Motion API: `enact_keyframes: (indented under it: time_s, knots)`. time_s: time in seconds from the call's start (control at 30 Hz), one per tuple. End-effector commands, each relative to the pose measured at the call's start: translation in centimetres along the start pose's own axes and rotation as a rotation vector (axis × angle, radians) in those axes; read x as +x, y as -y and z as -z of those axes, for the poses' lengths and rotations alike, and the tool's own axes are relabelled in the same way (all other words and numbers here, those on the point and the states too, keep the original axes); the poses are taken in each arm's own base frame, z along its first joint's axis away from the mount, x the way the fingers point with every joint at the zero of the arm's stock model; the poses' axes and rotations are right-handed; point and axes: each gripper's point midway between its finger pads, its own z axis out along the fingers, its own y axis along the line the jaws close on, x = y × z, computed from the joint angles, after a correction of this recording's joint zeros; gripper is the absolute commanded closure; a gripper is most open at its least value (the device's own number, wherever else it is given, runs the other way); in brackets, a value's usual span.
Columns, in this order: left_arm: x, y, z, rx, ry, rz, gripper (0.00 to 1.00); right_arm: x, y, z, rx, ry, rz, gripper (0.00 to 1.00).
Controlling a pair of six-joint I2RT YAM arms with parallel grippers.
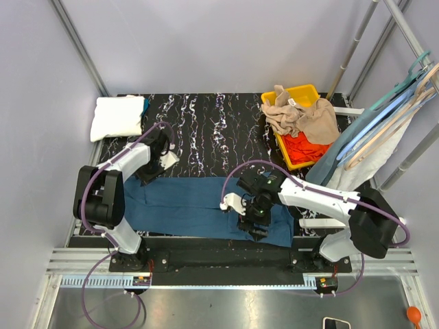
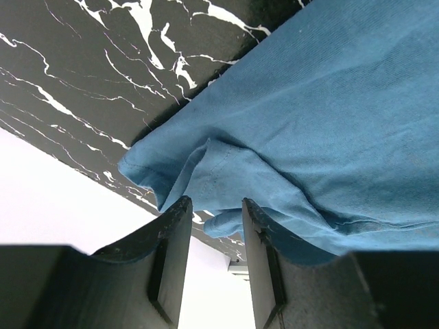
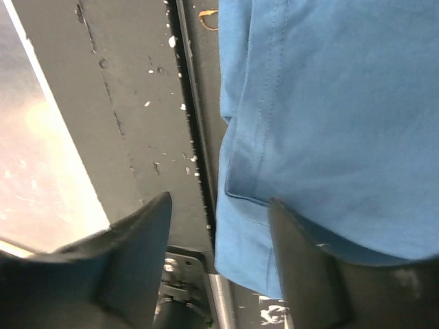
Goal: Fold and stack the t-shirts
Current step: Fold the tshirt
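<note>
A large teal-blue t-shirt (image 1: pixel 192 202) lies flat across the near part of the black marbled table (image 1: pixel 206 123). My left gripper (image 1: pixel 159 159) stands open at the shirt's far left corner. In the left wrist view a small fold of the t-shirt (image 2: pixel 329 116) sits just past the tips of the left gripper (image 2: pixel 215 203). My right gripper (image 1: pixel 255 229) is open over the shirt's near hem. In the right wrist view the hem of the t-shirt (image 3: pixel 336 103) lies loose between the fingers of the right gripper (image 3: pixel 219 200), overhanging the table's front edge. A folded white t-shirt (image 1: pixel 118 116) rests at the far left.
A yellow bin (image 1: pixel 302 90) at the far right holds a crumpled tan t-shirt (image 1: pixel 302 113) and a red-orange one (image 1: pixel 305 145). Pale blue and beige hangers (image 1: pixel 384 116) lean at the right wall. A dark rail (image 3: pixel 137 103) runs along the table's front edge.
</note>
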Motion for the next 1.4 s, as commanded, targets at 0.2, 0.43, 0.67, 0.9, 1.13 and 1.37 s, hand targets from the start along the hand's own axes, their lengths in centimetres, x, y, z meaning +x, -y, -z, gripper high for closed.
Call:
enact_keyframes:
  time_s: [0.2,0.43,0.67,0.9,1.13,1.37]
  knots:
    - [-1.2,-1.1,1.1,-0.044,0.069,0.036,0.61,-0.7,1.6,2.1,0.159,0.031,0.036,0.06]
    - [-3.2,-0.6,2.6,-0.003,0.212,0.038,0.55,-2.3,6.4,2.4,0.394,0.065,0.051,0.05]
    - [-3.7,-0.1,1.9,0.025,0.223,0.041,0.54,-2.8,8.5,1.5,0.476,0.078,0.029,0.05]
    - [-2.6,-0.1,-1.3,-0.037,0.155,0.029,0.55,-2.7,9.7,0.5,0.507,0.068,0.038,0.05]
    - [-1.1,0.3,-3.9,-0.046,0.065,0.008,0.56,-2.0,10.0,0.1,0.519,0.046,0.04,0.05]
    - [0.0,0.3,-4.4,-0.074,0.029,0.013,0.57,-1.7,9.9,-0.1,0.517,0.041,0.028,0.05]
